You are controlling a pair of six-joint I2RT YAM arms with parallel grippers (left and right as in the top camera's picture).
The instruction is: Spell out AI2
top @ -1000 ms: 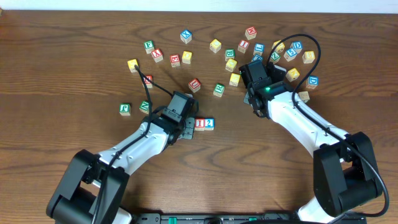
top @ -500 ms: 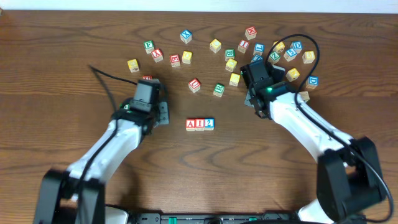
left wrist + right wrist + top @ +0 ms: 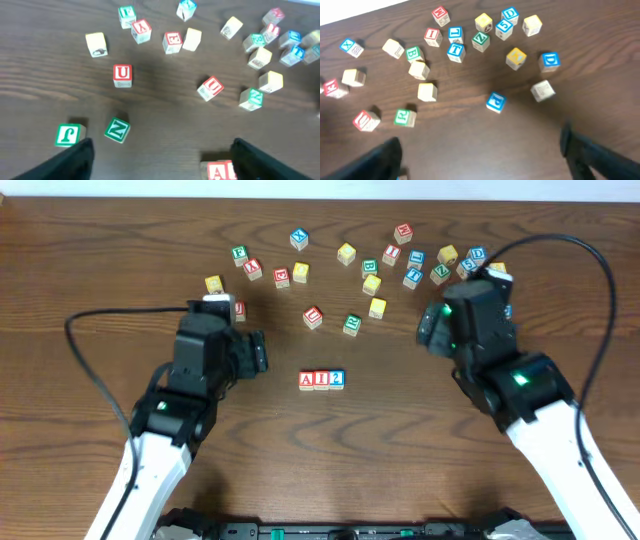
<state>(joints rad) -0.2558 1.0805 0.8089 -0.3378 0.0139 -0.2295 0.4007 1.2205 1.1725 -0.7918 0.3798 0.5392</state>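
Observation:
Three cubes lie touching in a row mid-table: red A (image 3: 306, 380), red I (image 3: 321, 380), blue 2 (image 3: 337, 379). My left gripper (image 3: 255, 352) hovers to their left, raised above the table, open and empty. In the left wrist view its dark fingers (image 3: 75, 160) frame bare wood, and the red A cube (image 3: 220, 171) shows just inside the right finger at the bottom edge. My right gripper (image 3: 432, 328) hangs open and empty off to the right of the row. The right wrist view shows only bare wood between its fingers (image 3: 590, 155).
Several loose cubes are scattered across the table's far half. A red U (image 3: 122, 73), a green N (image 3: 117, 130) and a green J (image 3: 68, 135) sit ahead of the left gripper. A blue cube (image 3: 495, 101) and a pale cube (image 3: 542, 90) lie ahead of the right gripper.
My left gripper left the row, uncovering the A beside I and 2, then drew back left and rose. My right arm pulled back to the right and rose. Both now stand open.

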